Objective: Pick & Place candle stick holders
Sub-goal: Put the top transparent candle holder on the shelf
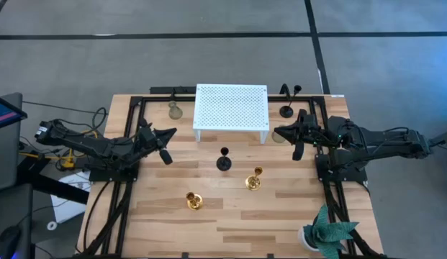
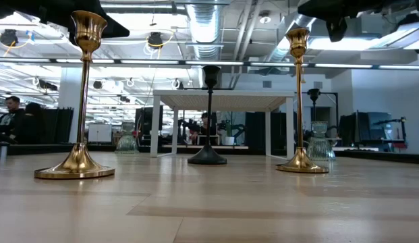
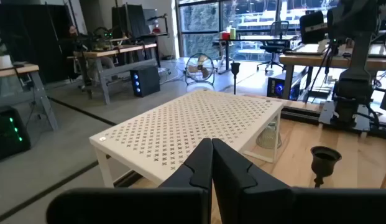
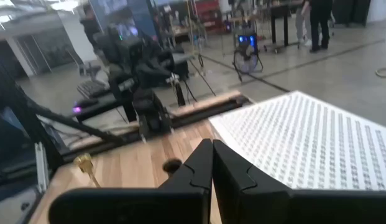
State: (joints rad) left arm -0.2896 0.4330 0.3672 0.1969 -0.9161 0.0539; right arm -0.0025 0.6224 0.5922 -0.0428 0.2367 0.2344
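Two gold candle stick holders [image 1: 193, 201] [image 1: 254, 180] stand on their round bases on the near half of the wooden table. One black holder [image 1: 223, 161] stands at the centre and another [image 1: 286, 111] at the far right. A pale green glass holder [image 1: 175, 110] stands left of the white perforated shelf [image 1: 230, 106], and the other [image 1: 278, 137] by its right leg. My left gripper [image 1: 168, 144] [image 3: 211, 163] hovers shut and empty left of the shelf. My right gripper [image 1: 286, 137] [image 4: 211, 163] hovers shut and empty to the right of the shelf.
A crumpled green cloth in a white container sits at the near right corner. The shelf stands on legs at the far middle. Black frame rails [image 1: 133, 115] run along both sides of the table. People show in the room beyond.
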